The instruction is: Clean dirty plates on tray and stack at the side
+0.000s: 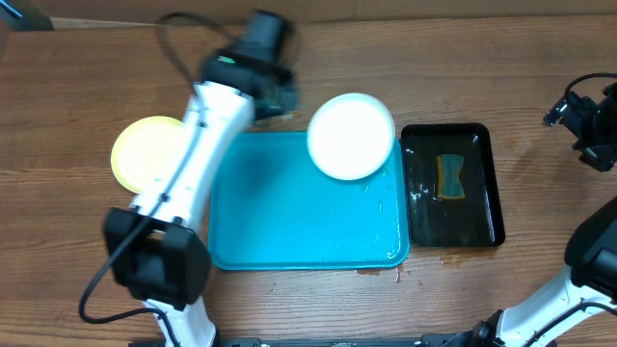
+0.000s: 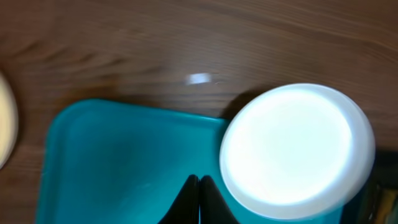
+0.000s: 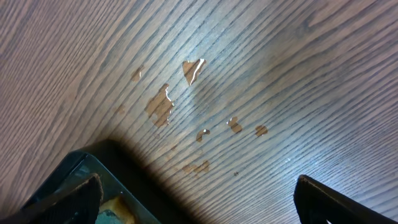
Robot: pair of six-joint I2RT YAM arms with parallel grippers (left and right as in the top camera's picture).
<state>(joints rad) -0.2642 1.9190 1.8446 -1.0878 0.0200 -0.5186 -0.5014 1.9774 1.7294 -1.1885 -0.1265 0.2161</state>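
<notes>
The turquoise tray [image 1: 299,231] lies mid-table. A white plate [image 1: 351,135] rests on its far right corner, overhanging the rim; in the left wrist view the same plate [image 2: 295,149] looks clean on the tray [image 2: 118,162]. A pale yellow-green plate [image 1: 145,152] lies on the table left of the tray, partly hidden by my left arm, and its edge [image 2: 5,124] shows at the left of the wrist view. My left gripper [image 1: 278,101] [image 2: 199,186] hovers shut and empty above the tray's far edge, left of the white plate. My right gripper [image 1: 586,125] [image 3: 199,199] is open and empty over bare table at the far right.
A black tray [image 1: 453,183] right of the turquoise one holds water and a yellow-green sponge [image 1: 450,177]; its corner [image 3: 68,168] and the sponge [image 3: 118,208] show in the right wrist view. Water drops [image 3: 161,106] lie on the wood nearby.
</notes>
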